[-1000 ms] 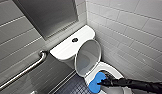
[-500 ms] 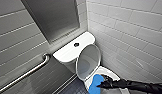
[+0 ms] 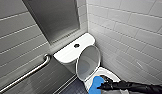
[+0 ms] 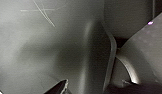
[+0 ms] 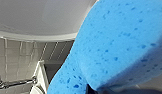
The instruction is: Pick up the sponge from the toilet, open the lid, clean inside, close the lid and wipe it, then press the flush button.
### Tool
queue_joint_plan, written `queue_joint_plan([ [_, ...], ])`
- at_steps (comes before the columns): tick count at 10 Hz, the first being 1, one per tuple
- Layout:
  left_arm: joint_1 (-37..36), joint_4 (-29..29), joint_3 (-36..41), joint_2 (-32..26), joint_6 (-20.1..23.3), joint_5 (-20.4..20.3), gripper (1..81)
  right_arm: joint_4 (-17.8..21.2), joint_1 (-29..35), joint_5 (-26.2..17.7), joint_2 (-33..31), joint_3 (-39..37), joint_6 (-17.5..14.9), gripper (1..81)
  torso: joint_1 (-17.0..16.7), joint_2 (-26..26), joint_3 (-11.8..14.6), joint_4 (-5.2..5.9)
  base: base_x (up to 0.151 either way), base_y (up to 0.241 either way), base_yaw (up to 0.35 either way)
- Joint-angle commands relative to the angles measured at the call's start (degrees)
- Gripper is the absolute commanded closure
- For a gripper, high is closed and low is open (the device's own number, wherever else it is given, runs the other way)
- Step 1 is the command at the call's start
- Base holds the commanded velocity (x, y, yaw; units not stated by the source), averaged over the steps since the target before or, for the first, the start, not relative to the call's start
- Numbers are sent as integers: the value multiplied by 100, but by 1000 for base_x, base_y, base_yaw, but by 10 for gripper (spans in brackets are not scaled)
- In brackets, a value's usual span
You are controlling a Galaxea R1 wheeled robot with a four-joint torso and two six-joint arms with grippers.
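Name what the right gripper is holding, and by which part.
The right gripper holds the sponge, apparently by its narrow middle; the rest juts out beyond the gripper.

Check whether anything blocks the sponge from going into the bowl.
Nothing visible does. The lid stands raised, and the sponge, held by the right gripper, is at the rim of the open bowl.

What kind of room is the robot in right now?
Most likely a bathroom, perhaps an accessible one: a white toilet with its lid raised, a metal grab bar on the wall, and pale wall tiles. The right gripper holds a blue sponge at the bowl.
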Motion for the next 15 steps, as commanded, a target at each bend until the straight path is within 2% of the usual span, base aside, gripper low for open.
queue_joint_plan([
  [1, 85, -14, 5, -45, 12, 455, 10, 76, 447, -145, 59, -115, 12, 811, -363, 560, 0, 0, 0, 0, 0],
  [2, 86, -14, 5, -45, 12, 455, 10, 111, 315, -119, 103, -360, 46, 811, -475, 741, 0, 0, 0, 0, 0],
  [3, 86, -14, 5, -45, 12, 455, 10, 111, 236, -110, 111, -510, 108, 811, -238, 380, 0, 0, 0, 0, 0],
  [5, 86, -14, 5, -45, 12, 455, 10, 94, 60, -75, 129, -942, 214, 811, -396, 642, 0, 0, 0, 0, 0],
  [8, 86, -14, 5, -45, 12, 455, 10, 67, -405, -75, 77, -1320, 214, 811, -435, 690, 0, 2, 0, 0, 0],
  [12, 86, 12, 5, -27, 21, 455, 10, 50, -959, 479, -820, -581, 214, 811, -437, 688, 0, 2, 0, 0, 0],
  [15, 86, 21, 5, -27, 21, 446, 10, 50, -925, 532, -1373, 102, 214, 811, -437, 688, 0, 5, 0, 0, 0],
])
